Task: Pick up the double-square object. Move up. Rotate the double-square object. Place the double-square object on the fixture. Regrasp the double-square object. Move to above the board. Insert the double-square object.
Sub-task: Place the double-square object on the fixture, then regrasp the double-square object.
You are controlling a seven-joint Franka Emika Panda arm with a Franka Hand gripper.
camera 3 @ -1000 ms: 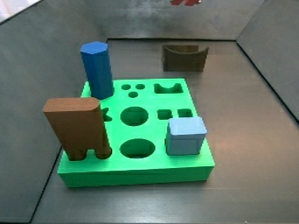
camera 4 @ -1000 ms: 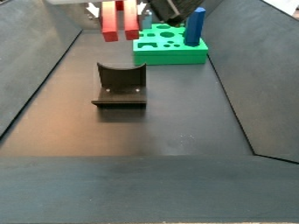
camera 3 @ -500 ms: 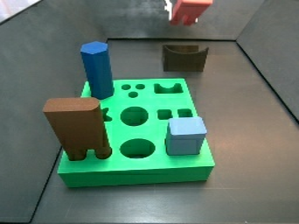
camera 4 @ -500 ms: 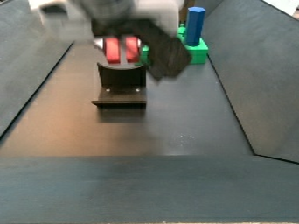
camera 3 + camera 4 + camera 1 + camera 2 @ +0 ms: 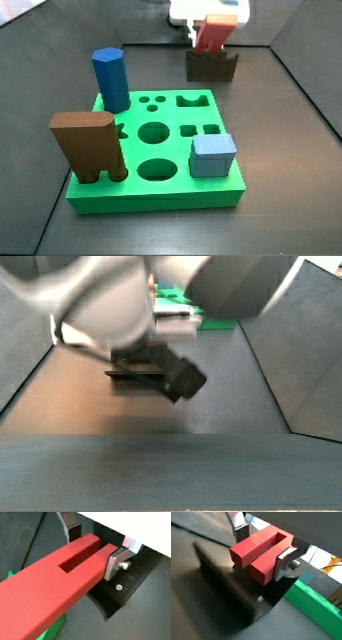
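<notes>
The double-square object (image 5: 213,35), a red grooved block, is clamped in my gripper (image 5: 210,20) and hangs right over the notch of the dark fixture (image 5: 211,68) at the back of the floor. I cannot tell whether it touches the notch. In both wrist views the silver fingers (image 5: 119,560) press on the two sides of the red block (image 5: 57,584), and the gripper (image 5: 263,548) is shut on the block (image 5: 258,554) with the dark fixture (image 5: 224,579) close under it. The green board (image 5: 160,196) lies nearer the front.
On the board stand a blue prism (image 5: 111,80), a brown block with legs (image 5: 87,146) and a light-blue cube (image 5: 213,156). Grey walls ring the dark floor. My arm (image 5: 147,301) fills much of the upper half of a side view, with only the fixture's base (image 5: 134,375) showing under it.
The gripper has come down with the red block from high above to just over the fixture's notch. The arm now blocks much of a side view.
</notes>
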